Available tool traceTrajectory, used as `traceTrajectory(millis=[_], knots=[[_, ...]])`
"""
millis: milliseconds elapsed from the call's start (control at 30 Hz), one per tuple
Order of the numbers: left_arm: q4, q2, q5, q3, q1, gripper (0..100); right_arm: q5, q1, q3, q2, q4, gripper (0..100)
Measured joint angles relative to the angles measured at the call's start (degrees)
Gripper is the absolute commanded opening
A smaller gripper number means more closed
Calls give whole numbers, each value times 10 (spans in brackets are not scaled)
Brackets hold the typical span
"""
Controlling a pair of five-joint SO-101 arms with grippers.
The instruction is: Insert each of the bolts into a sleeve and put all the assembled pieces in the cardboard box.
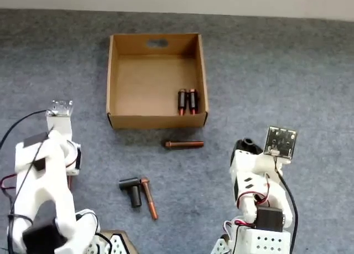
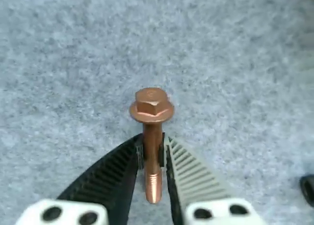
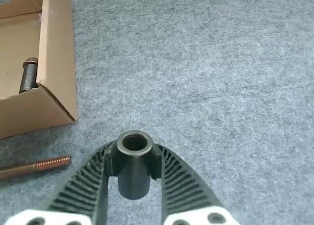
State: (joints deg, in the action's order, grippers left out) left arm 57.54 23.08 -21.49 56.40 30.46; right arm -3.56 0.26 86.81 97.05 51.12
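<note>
Starting at the left, the left pincer (image 2: 153,144) is pinching a copper bolt (image 2: 152,110) by its shank. The hex head points away from the wrist and the threaded tip sits back between the ribbed fingers, over the grey worktop (image 1: 298,66).

Next along, near the front of the worktop, two loose sleeves (image 1: 133,189) lie in an L. A slanted bolt (image 1: 148,197) lies just beside them, apparently touching.

Further back stands the cardboard box (image 1: 112,82), open at the top. Two assembled pieces (image 1: 187,101) lie side by side in its front right corner.

On the worktop just in front of the box, a lying bolt (image 1: 184,144) rests parallel to the front wall, with no sleeve on it.

At the right, the right pincer (image 3: 132,154) is clamped on a black sleeve (image 3: 133,167), with its open bore facing up toward the wrist camera.

By my count the job is two-fifths done: two pieces are boxed and three bolts and three sleeves are left. One pair is already in the pincers, a part on each side, but the arms are well apart and nothing is mated yet. The step in hand looks like bringing the copper bolt and black sleeve together. After that, the two loose sleeves and two loose bolts on the worktop need the same treatment before boxing.
</note>
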Motion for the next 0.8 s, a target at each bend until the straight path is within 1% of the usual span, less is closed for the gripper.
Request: traceTrajectory(millis=[67,233,400,567,700,733,800], knots=[[-2,2,-2,0,1,193,0,0,0,0,0,5],[-18,-12,-4,0,1,164,0,0,0,0,0,5],[-63,-74,-4,-10,-1,134,0,0,0,0,0,5],[-63,-155,-4,-60,-3,127,0,0,0,0,0,5],[-37,-186,-4,-96,-3,123,0,0,0,0,0,5],[-35,-189,-4,-99,-3,107,0,0,0,0,0,5],[-34,-191,-4,-101,-3,38,0,0,0,0,0,5]])
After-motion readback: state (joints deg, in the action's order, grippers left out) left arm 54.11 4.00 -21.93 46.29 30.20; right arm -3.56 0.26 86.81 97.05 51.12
